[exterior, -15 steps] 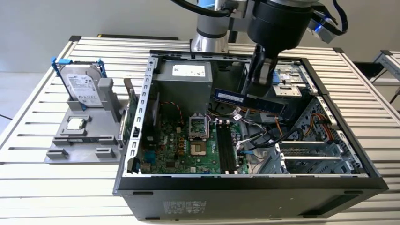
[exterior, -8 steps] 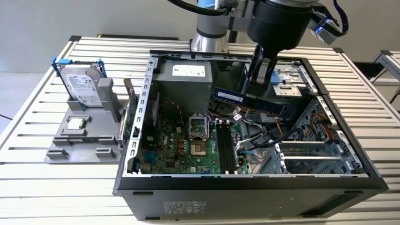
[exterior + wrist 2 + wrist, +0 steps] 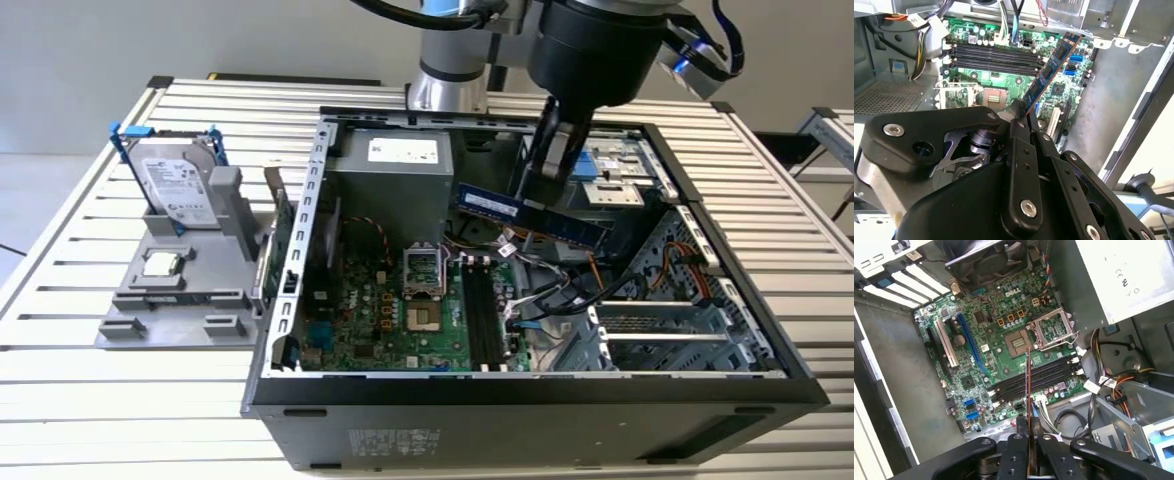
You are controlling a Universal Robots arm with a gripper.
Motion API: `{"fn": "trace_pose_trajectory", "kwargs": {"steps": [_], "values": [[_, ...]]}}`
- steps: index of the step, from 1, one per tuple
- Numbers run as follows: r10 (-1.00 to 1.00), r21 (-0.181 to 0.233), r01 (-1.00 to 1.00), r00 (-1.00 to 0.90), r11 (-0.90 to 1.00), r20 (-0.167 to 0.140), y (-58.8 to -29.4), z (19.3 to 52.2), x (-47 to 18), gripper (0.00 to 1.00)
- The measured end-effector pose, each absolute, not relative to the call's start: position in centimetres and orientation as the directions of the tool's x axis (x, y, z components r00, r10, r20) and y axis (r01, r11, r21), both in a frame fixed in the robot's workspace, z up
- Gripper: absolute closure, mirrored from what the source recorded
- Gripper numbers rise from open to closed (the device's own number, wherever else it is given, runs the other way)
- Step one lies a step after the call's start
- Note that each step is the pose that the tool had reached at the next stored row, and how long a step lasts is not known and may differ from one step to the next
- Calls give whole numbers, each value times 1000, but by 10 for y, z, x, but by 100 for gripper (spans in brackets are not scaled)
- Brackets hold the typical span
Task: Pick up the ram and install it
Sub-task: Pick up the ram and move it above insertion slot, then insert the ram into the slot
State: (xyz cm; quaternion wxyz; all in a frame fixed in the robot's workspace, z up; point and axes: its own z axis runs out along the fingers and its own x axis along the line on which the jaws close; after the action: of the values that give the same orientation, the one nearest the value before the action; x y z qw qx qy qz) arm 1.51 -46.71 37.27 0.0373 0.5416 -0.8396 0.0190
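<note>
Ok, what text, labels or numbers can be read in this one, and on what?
Apart from one logo, all print is too small or blurred to quote.
Label on the hard drive: too small.
White sticker on the power supply: blurred.
Pale label on the ram: unreadable.
White maker's logo on the motherboard; its other markings are too small.
Sticker on the case front: blurred.

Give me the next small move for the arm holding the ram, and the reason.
Probably turn the wrist so the ram lies along the memory slots. The gripper, jaws shut on the ram, holds it in the air above the motherboard, and in the exterior view the stick runs across the slots.
</note>
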Motion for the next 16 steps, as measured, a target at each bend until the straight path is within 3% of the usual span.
{"fn": "trace_pose_trajectory", "kwargs": {"steps": [16], "values": [[-855,8,-858,-512,514,83,-467,373,15,100]]}}
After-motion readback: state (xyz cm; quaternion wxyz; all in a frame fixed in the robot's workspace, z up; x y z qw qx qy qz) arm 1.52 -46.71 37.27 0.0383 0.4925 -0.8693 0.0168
